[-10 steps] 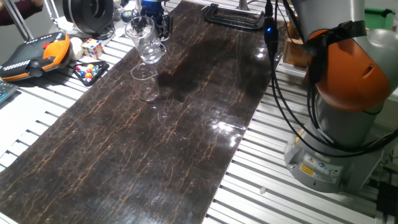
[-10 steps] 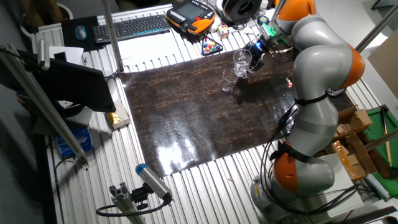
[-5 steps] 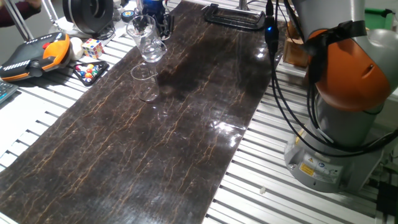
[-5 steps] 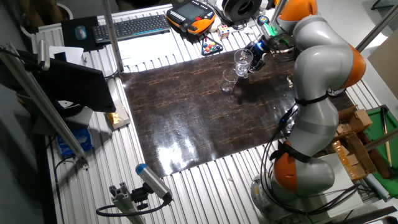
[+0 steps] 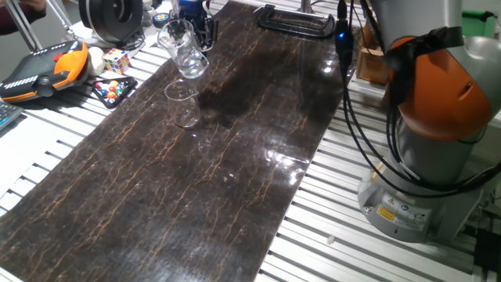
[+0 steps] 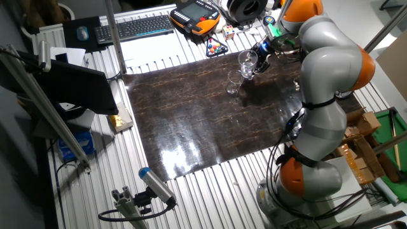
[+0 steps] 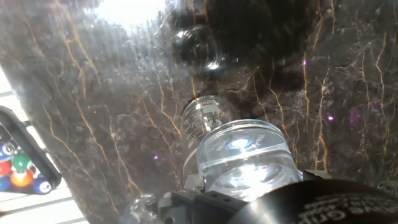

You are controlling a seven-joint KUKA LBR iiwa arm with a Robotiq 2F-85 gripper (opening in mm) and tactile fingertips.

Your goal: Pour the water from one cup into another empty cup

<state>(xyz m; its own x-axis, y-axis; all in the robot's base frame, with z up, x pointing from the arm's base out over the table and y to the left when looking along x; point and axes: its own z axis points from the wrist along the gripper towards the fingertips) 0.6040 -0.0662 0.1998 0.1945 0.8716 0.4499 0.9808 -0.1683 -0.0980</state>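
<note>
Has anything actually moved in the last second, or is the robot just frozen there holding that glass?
Nothing visibly changed. The gripper still holds the larger cup tilted above the smaller cup, which stands in the same spot on the dark mat.

The larger cup [image 5: 183, 48] held tilted above the smaller cup [image 5: 182, 102] shows no visible shift since earlier

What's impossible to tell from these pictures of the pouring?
- Water: too clear to see in the larger cup or the smaller cup, in either fixed view.
- End effector fingers: small and dark in both fixed views; in the hand view the larger cup covers them.
- Smaller cup's contents: glare and the larger cup block the hand view.
</note>
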